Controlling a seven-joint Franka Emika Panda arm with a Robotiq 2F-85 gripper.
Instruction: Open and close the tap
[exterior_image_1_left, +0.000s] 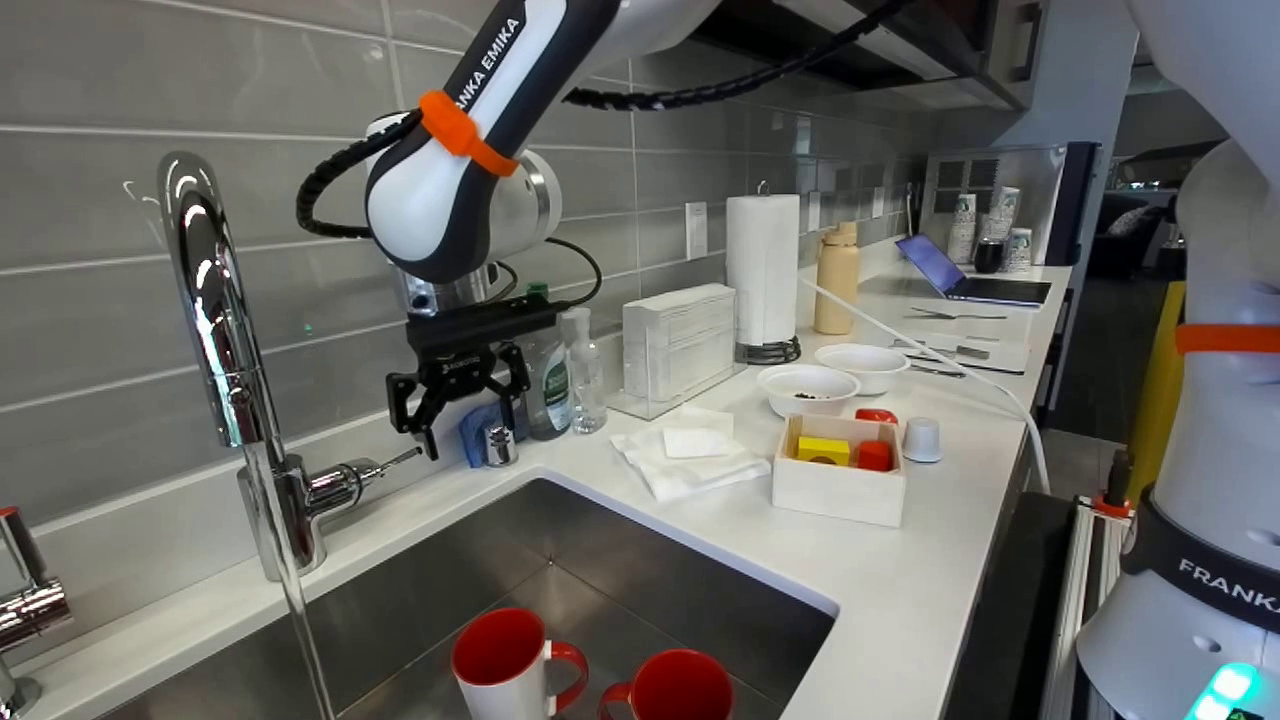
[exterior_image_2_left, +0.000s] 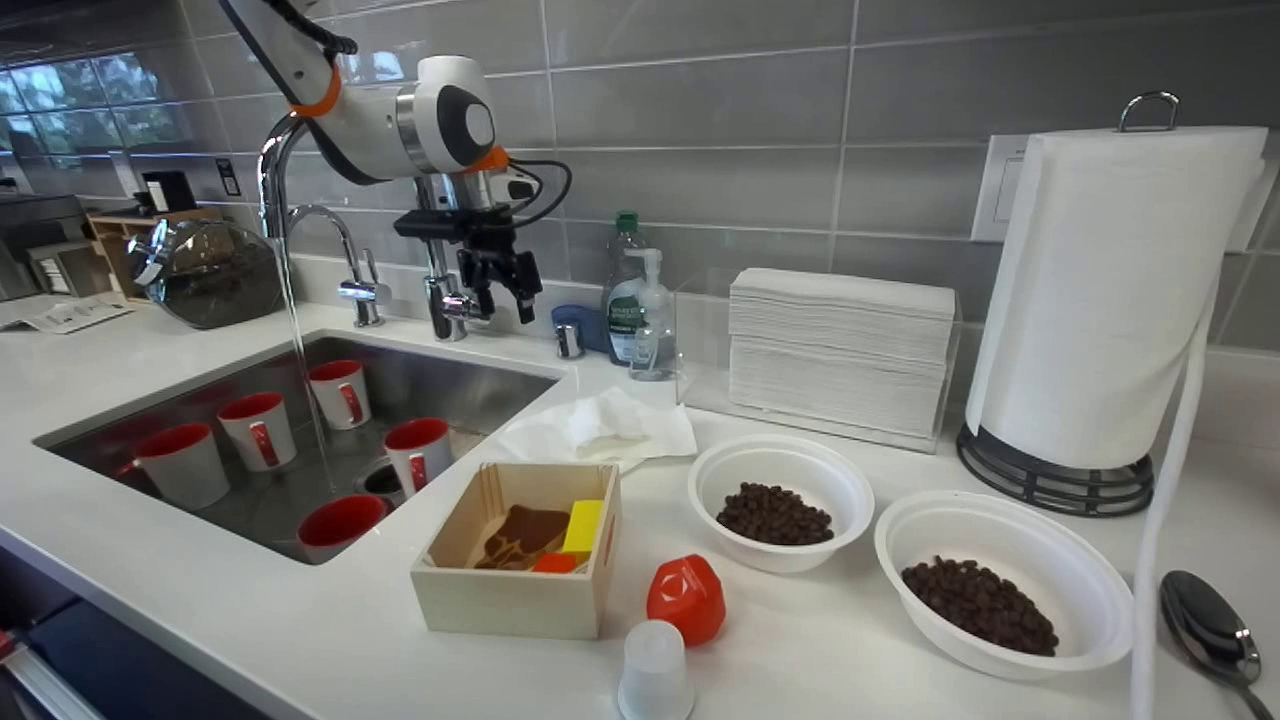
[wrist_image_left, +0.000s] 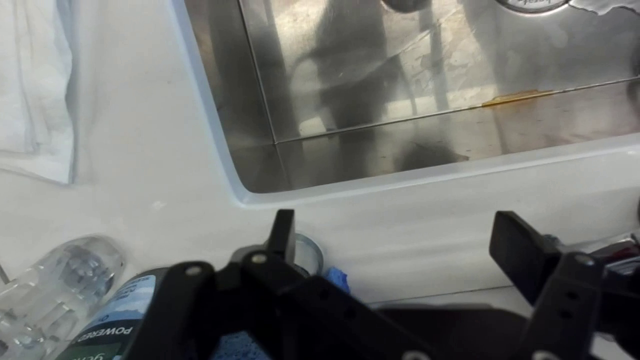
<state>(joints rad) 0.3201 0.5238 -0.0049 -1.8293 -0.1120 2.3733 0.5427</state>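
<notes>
The chrome tap (exterior_image_1_left: 285, 510) stands behind the sink, and water runs from its spout (exterior_image_1_left: 215, 300) into the sink. The spout and stream also show in an exterior view (exterior_image_2_left: 270, 190). The tap's lever handle (exterior_image_1_left: 340, 485) points sideways toward my gripper, its thin rod ending close to one fingertip; I cannot tell whether they touch. My gripper (exterior_image_1_left: 470, 430) is open and empty, pointing down above the back ledge beside the tap. In the wrist view the fingers (wrist_image_left: 395, 240) are wide apart. Chrome of the handle (wrist_image_left: 620, 247) shows at the right, outside the jaws.
A metal cap (exterior_image_1_left: 500, 445), blue sponge (exterior_image_1_left: 475, 430) and soap bottles (exterior_image_2_left: 640, 320) stand close by the gripper. Red and white mugs (exterior_image_2_left: 257, 432) sit in the sink (exterior_image_2_left: 480, 370). A second, smaller tap (exterior_image_2_left: 355, 285) stands farther along. A wooden box (exterior_image_2_left: 520, 605) and bowls (exterior_image_2_left: 785, 555) are on the counter.
</notes>
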